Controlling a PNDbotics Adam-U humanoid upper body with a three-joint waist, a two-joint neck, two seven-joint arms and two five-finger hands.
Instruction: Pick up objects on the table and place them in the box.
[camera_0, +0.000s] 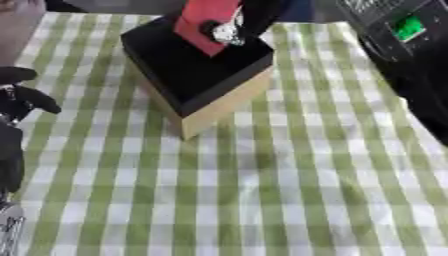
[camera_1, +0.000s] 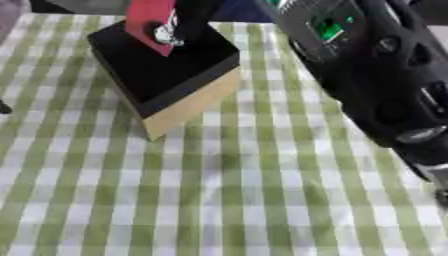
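The red object (camera_0: 203, 22), flat and oblong, hangs over the box (camera_0: 197, 70), above the box's far edge, tilted so its long axis slopes down toward the dark open interior. The right hand (camera_0: 229, 27) holds it from the far side of the box: dark fingers curl around the red piece, with a silver part showing against it. The object looks to be above the opening, not yet lying inside; whether its lower corner touches the box's rim I cannot tell.

The box has a black inside and tan outer walls, and sits turned corner-on toward the camera on the far half of the bench (camera_0: 262, 190), which is covered in a green and white checked cloth. By my judgement the coming move is a lowering and release straight down into the box, since the opening lies directly below the object.

The left hand (camera_0: 22, 97) rests near of the box at the view's left edge, fingers relaxed, holding nothing. The right arm (camera_1: 385, 85) runs along the box's right side.
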